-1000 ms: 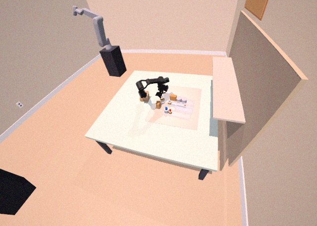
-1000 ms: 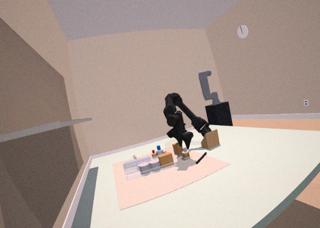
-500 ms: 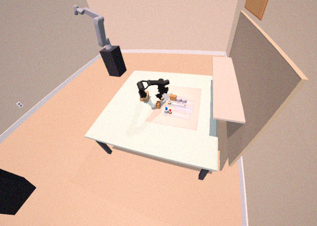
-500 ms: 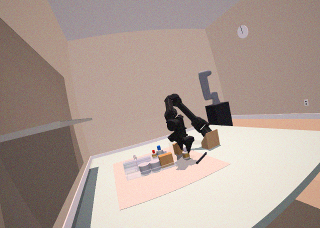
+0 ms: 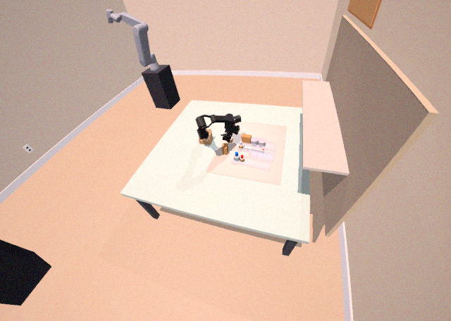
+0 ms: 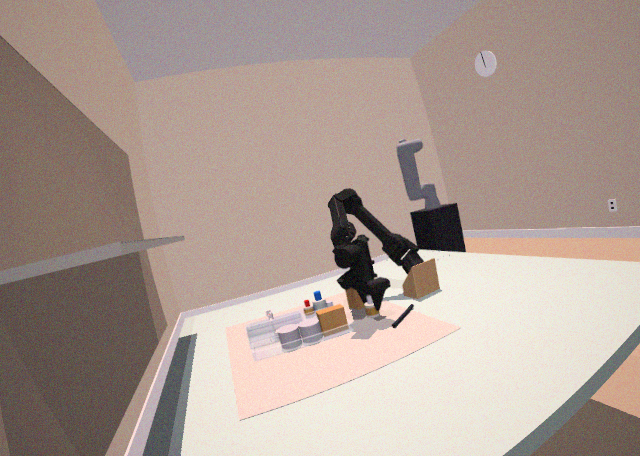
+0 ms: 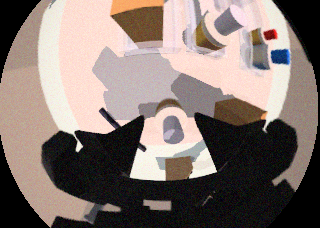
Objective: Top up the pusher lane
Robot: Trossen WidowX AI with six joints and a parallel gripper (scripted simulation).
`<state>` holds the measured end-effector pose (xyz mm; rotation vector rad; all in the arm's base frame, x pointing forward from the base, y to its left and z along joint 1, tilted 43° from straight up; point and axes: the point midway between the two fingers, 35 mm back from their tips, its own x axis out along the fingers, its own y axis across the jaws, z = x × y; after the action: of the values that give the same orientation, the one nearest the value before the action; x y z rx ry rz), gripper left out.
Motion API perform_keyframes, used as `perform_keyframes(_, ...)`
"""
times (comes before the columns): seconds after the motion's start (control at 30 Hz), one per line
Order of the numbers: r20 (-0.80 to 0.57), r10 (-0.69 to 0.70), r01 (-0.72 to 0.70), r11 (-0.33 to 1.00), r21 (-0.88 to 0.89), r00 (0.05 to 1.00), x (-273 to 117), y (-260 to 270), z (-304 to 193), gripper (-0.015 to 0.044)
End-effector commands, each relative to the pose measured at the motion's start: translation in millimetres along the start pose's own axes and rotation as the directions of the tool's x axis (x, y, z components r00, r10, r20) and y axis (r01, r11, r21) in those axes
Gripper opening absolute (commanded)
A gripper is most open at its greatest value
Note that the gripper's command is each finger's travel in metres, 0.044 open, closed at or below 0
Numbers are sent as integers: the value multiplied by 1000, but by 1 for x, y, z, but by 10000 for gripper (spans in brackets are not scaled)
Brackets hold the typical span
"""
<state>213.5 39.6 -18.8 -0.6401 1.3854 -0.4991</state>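
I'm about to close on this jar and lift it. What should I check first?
1. Small tan jar with pale lid sits between the fingers: ok.
2. Fingers gripping it: not ok. Gaps show on both sides and the gripper is open.
3. Jar upright: ok.
4. Matches the tan pale-lidded jar in the clear lane: ok, looks alike.
5. Tan block clear of the nearest finger: cannot tell.
6. Thin black stick clear of the other finger: cannot tell.

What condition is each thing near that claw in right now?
Claw: open, straddling the loose jar.
Loose jar: upright on the mat, not gripped.
Lane jar: sitting in its lane.
Red-capped jar: upright.
Blue-capped jar: upright.
Black stick: lying flat.
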Motion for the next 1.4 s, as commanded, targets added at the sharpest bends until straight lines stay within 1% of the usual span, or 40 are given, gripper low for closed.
perform_keyframes(0.0, 3, -4, 4, 1000, -5, 1000, 1, 0, 0, 282)
perform_keyframes(0.13, 3, -4, 4, 1000, -5, 1000, 1, 0, 0, 178)
perform_keyframes(0.3, 3, -4, 4, 1000, -5, 1000, 1, 0, 0, 144)
perform_keyframes(0.4, 3, -3, 3, 1000, -5, 1000, -3, 0, 1, 65)
perform_keyframes(0.47, 3, -1, 1, 1000, -6, 1000, -13, 0, 3, 13)
perform_keyframes(0.5, 3, 0, 0, 1000, -6, 1000, -18, 1, 4, 0)
perform_keyframes(1.0, 1, -1, 1, 1000, -7, 1000, -104, -7, 2, 0)
perform_keyframes(1.17, 0, 0, 0, 1000, -4, 1000, -103, -9, 4, 0)
perform_keyframes(1.37, -9, 7, -7, 1000, 19, 1000, -89, -21, 23, 0)
